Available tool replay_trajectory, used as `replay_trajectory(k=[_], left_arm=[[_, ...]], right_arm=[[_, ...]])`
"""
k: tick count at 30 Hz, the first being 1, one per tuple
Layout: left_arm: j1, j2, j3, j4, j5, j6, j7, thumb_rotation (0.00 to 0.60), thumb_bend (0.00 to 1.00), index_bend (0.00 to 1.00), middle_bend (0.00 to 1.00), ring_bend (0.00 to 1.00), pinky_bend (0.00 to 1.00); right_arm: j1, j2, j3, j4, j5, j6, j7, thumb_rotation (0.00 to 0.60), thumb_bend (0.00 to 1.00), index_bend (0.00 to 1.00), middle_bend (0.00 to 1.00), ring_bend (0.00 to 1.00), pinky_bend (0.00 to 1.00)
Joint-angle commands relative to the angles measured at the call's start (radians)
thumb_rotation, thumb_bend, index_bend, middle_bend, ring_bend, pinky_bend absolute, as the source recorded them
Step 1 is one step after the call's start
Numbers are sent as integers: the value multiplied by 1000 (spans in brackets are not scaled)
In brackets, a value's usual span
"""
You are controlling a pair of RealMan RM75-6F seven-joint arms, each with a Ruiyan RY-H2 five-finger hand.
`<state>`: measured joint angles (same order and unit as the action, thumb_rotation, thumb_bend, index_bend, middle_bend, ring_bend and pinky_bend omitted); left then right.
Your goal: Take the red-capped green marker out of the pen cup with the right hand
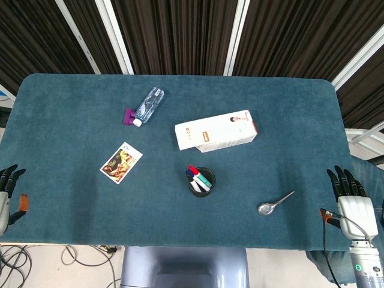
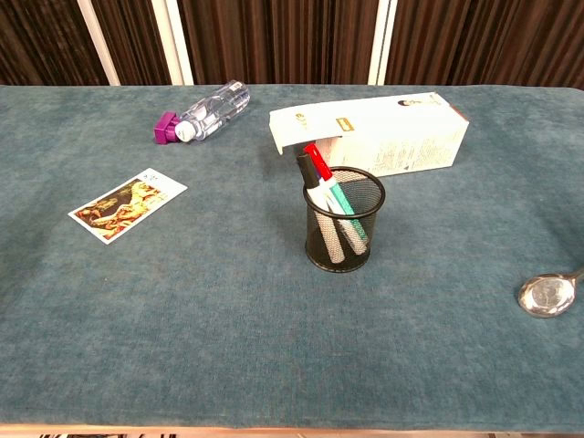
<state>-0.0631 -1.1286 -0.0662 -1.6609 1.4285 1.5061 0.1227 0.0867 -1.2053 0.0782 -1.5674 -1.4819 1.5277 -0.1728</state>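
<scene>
I'm at the start: my right hand (image 1: 351, 201) rests open and empty at the table (image 1: 72, 108) edge, well apart from the cup (image 1: 201, 181). The red-capped marker (image 2: 318, 165) stands in it, leaning left. Next I must reach in and pinch that cap

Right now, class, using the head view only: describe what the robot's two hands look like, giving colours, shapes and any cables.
The right hand has black fingers on a white, boxy palm shell, an orange-tipped thumb, a thin dark cable looping beside it, and a grey wrist with a small green light. The left hand, cut off by the frame edge, shows black fingers, an orange-tipped thumb and a pale body.
</scene>
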Motion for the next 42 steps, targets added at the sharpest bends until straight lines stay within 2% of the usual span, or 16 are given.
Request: replay_trajectory(k=[1, 21, 31, 34, 37, 42], left_arm=[[0, 0, 0, 0, 0, 0, -1, 600, 532, 151, 86, 92, 94], [0, 0, -1, 1, 0, 0, -2, 600, 532, 151, 86, 92, 94], [1, 2, -1, -3, -4, 0, -3, 600, 532, 151, 86, 92, 94], [3, 3, -3, -5, -8, 2, -5, 600, 532, 151, 86, 92, 94], [1, 3, -2, -7, -13, -7, -3, 600, 532, 151, 86, 92, 94], [0, 2, -1, -10, -13, -9, 3, 600, 532, 151, 86, 92, 94]], right_arm=[[-1, 0, 0, -1, 1, -1, -1, 600, 234, 29, 0, 0, 185], [-3, 8, 1, -8, -5, -9, 26, 600, 234, 29, 0, 0, 185], [0, 14, 3, 2, -5, -23, 90, 600, 234, 30, 0, 0, 185], [15, 43, 0, -17, -10, -64, 199, 600, 234, 31, 0, 0, 185], [83, 142, 24, -35, 6, -186, 318, 600, 235, 31, 0, 0, 185], [188, 252, 48, -88, 3, -365, 522, 600, 234, 34, 0, 0, 184]])
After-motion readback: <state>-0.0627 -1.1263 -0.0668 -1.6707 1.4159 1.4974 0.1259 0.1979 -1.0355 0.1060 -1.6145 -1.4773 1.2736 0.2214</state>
